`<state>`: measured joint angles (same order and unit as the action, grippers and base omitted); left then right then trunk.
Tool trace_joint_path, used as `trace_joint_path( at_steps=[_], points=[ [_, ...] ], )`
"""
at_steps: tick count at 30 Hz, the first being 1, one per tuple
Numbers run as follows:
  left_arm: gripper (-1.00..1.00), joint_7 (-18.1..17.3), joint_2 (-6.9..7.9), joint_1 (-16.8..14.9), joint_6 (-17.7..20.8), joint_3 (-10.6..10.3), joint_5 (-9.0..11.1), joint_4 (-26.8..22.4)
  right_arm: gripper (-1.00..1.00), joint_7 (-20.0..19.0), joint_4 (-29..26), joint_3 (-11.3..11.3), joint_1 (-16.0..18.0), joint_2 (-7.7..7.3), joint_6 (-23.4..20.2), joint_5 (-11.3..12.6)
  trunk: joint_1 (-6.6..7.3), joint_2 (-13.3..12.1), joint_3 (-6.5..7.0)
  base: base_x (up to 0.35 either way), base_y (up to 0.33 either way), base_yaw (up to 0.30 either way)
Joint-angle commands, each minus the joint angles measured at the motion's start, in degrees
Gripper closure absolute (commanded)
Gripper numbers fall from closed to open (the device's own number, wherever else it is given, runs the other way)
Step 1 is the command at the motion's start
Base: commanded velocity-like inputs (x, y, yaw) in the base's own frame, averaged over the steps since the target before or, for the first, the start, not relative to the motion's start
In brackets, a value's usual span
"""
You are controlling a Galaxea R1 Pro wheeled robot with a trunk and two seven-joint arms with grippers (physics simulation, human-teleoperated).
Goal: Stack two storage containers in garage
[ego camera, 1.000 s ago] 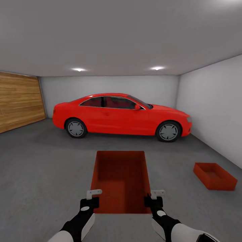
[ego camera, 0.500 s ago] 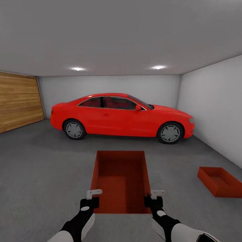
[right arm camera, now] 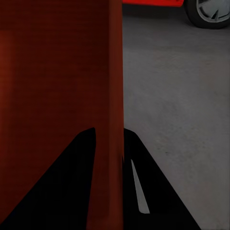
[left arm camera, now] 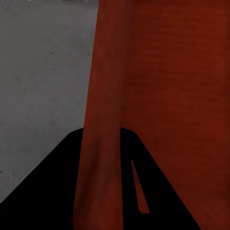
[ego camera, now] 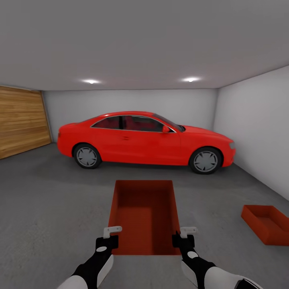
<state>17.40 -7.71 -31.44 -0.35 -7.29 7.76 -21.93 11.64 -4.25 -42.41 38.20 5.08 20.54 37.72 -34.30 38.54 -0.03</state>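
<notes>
Both grippers, left [ego camera: 107,237] and right [ego camera: 183,237], pinch the carried container [ego camera: 143,214] at lower centre; the floor container [ego camera: 268,223] (lower right) risks a skewed stack if released off-centre.

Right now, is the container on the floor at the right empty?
Empty: the floor container shows only its bare red inside, as far as visible.

The floor [ego camera: 48,200] is dark grey concrete, matte and a little speckled. One orange-red container [ego camera: 268,222] lies directly on it, near the right wall. A red car [ego camera: 144,138] stands on the floor too, close to the far wall.
</notes>
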Motion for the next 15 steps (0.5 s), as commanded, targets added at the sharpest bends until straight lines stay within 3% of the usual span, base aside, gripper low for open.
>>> trace_joint_path(
  at_steps=[1, 15],
  points=[
    [1.00, 0.4, 2.79, 0.0, 0.0, 1.5, 1.1, 0.0, 1.00, -0.1, -0.2, 3.2, 0.0, -0.42, 0.1, -0.7, -0.05, 0.0, -0.01, 0.321, 0.000, 0.000],
    [1.00, 0.4, 2.79, 0.0, 0.0, 1.5, 1.1, 0.0, 1.00, -0.1, -0.2, 3.2, 0.0, -0.42, 0.1, -0.7, -0.05, 0.0, -0.01, 0.321, 0.000, 0.000]
  ],
)
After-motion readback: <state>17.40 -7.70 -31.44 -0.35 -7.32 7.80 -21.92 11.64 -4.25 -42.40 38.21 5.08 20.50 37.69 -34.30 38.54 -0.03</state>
